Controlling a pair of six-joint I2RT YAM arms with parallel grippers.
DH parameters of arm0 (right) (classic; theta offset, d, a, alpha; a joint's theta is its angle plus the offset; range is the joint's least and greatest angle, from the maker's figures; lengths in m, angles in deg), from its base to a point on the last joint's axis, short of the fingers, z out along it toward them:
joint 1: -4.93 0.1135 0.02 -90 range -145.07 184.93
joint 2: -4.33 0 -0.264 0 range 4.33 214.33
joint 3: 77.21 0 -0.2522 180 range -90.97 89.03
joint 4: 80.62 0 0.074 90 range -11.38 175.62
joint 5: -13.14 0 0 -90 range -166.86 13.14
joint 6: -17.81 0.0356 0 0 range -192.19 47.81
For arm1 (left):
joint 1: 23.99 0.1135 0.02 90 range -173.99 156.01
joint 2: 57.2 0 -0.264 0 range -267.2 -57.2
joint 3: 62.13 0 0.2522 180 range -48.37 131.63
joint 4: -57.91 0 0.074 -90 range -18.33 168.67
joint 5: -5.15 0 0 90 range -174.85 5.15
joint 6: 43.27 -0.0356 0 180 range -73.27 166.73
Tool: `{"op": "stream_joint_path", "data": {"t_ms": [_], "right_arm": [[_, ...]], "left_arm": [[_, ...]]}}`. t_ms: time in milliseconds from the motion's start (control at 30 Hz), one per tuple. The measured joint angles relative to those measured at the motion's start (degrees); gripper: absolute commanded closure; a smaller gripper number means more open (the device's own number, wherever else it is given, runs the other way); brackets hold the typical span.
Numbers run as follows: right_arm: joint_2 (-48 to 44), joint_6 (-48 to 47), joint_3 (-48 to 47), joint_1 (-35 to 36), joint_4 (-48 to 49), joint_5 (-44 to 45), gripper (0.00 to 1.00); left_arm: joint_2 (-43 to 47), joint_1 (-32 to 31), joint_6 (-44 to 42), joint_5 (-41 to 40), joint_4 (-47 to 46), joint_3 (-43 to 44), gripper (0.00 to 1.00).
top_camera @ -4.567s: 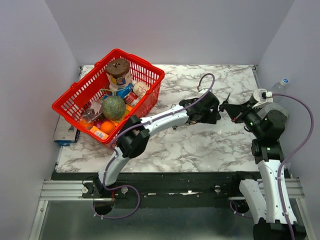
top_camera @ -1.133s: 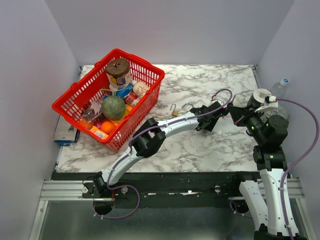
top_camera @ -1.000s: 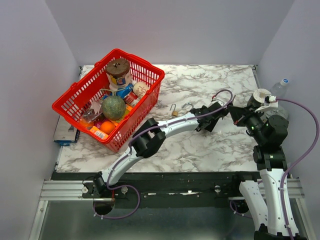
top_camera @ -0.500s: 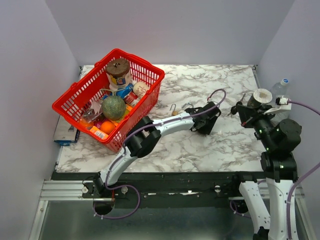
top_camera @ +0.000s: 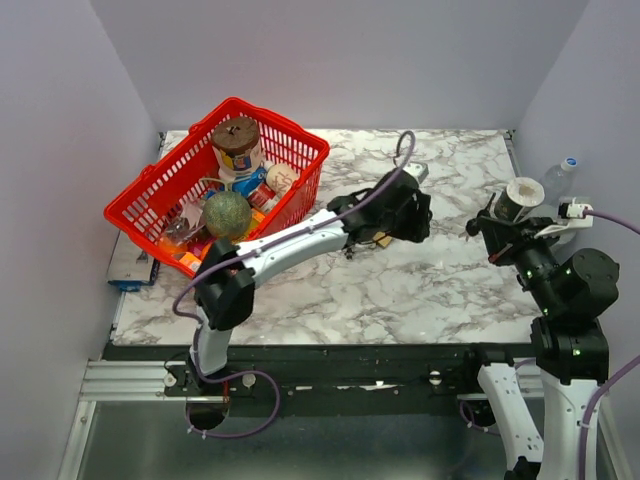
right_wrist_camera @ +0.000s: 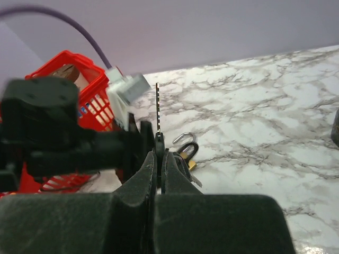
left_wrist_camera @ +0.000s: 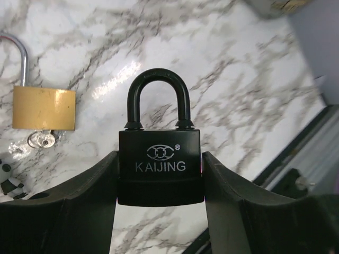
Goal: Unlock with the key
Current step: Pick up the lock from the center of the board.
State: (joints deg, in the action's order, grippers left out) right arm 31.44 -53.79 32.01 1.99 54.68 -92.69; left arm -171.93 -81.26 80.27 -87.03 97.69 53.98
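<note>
Change: half a second ago the left tool (left_wrist_camera: pixel 160 157) hung just right of the brass padlock (left_wrist_camera: pixel 43 108). Now it sits farther from the near edge, with its elbow swung left. The right tool (right_wrist_camera: pixel 157 153) has drawn back to the right, widening the gap between the two.
Left tool: clamped on the body of the black padlock (left_wrist_camera: pixel 159 177), whose hoop points away from the wrist.
Right tool: pinched tight on the key (right_wrist_camera: pixel 158 108), blade standing up.
Surface: white marble desk (top_camera: pixel 430 290). The brass padlock lies flat on it with its hoop open, beside a small key ring (left_wrist_camera: pixel 41 139).
Room: plain grey walls on three sides.
Edges: a red basket (top_camera: pixel 285 125) fills the far left corner, and a bottle (top_camera: pixel 560 172) stands past the right edge.
Open room: bare marble shows along the near and far right.
</note>
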Motion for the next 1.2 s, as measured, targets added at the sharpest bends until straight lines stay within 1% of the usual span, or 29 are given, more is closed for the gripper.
{"op": "stream_joint_path", "data": {"t_ms": [33, 133, 167, 233, 333, 467, 567, 633, 833, 900, 1000, 1133, 1200], "right_arm": [[0.1, 0.2, 0.2, 0.0, 0.0, -1.1, 0.99], [0.1, 0.6, 1.2, 0.0, 0.0, -3.2, 0.99], [0.1, 0.8, 1.7, 0.0, 0.0, -4.0, 0.99], [0.1, 1.2, 3.0, 0.0, 0.0, -5.9, 0.99], [0.2, 1.9, 5.9, 0.0, 0.7, -9.4, 0.99], [0.3, 3.7, 12.2, 0.0, 3.0, -14.7, 0.99], [0.7, 5.4, 16.6, 0.0, 4.5, -18.5, 0.99], [0.6, 6.6, 18.7, 0.1, 5.6, -20.7, 0.99], [-1.6, 11.4, 25.6, 1.5, 12.5, -25.9, 0.99], [-1.2, 13.3, 28.7, 3.9, 14.7, -26.2, 0.99], [1.1, 15.9, 30.8, 11.0, 17.0, -24.9, 0.99], [8.0, 18.9, 30.8, 22.7, 23.5, -21.6, 0.99], [11.9, 20.3, 30.8, 27.0, 26.8, -19.6, 0.99]], "left_arm": [[1.9, 0.5, 0.7, 0.9, -1.0, -0.6, 1.00], [9.2, 3.7, 5.6, 5.6, -7.6, -6.9, 1.00], [12.3, 5.4, 7.8, 7.5, -11.3, -11.4, 1.00], [16.5, 8.3, 10.9, 9.4, -14.5, -17.2, 1.00], [19.6, 10.9, 14.3, 10.4, -18.0, -23.2, 1.00], [21.6, 11.2, 19.4, 15.0, -24.6, -30.7, 1.00], [23.0, 11.1, 21.6, 17.5, -26.8, -33.7, 1.00], [24.1, 11.1, 21.8, 17.4, -26.7, -34.0, 1.00], [30.4, 11.1, 20.3, 10.2, -24.1, -34.0, 1.00], [31.9, 11.1, 19.8, 7.6, -23.2, -34.0, 1.00], [32.7, 11.2, 19.5, 4.2, -22.6, -34.3, 1.00], [32.7, 11.3, 19.2, 1.6, -20.2, -34.8, 1.00], [32.7, 11.3, 19.0, 0.6, -19.5, -35.1, 1.00]]}}
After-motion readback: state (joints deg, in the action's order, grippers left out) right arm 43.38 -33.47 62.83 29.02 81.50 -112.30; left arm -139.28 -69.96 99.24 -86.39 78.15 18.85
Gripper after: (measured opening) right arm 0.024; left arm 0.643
